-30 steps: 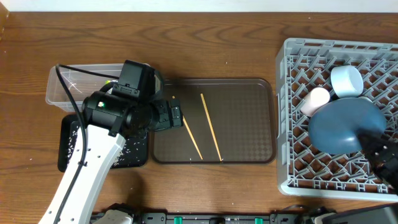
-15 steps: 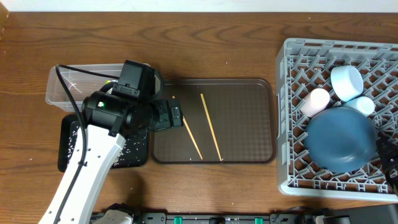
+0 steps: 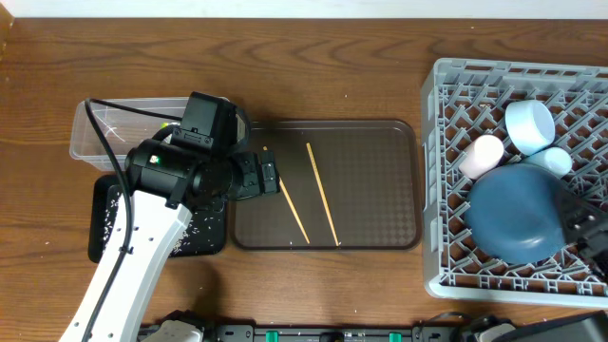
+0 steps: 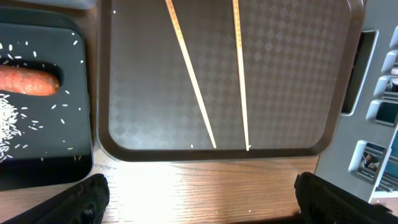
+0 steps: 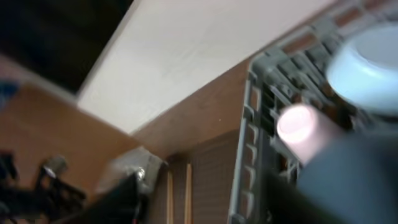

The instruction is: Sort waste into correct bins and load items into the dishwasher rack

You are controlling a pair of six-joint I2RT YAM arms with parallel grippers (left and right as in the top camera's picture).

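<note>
L jaws stood spread wide by brown tray (image 4: 292, 93) w/ 2 chopsticks (image 4: 193, 81). R jaws at bowl (image 3: 513, 218) in rack (image 3: 432, 190), bench right edge; couldn't tell grip.

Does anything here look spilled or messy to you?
Yes. Loose white rice grains lie scattered across the black tray, beside an orange carrot. A few white specks, possibly more rice, sit on the brown tray. The two chopsticks on it lie splayed rather than parallel.
</note>
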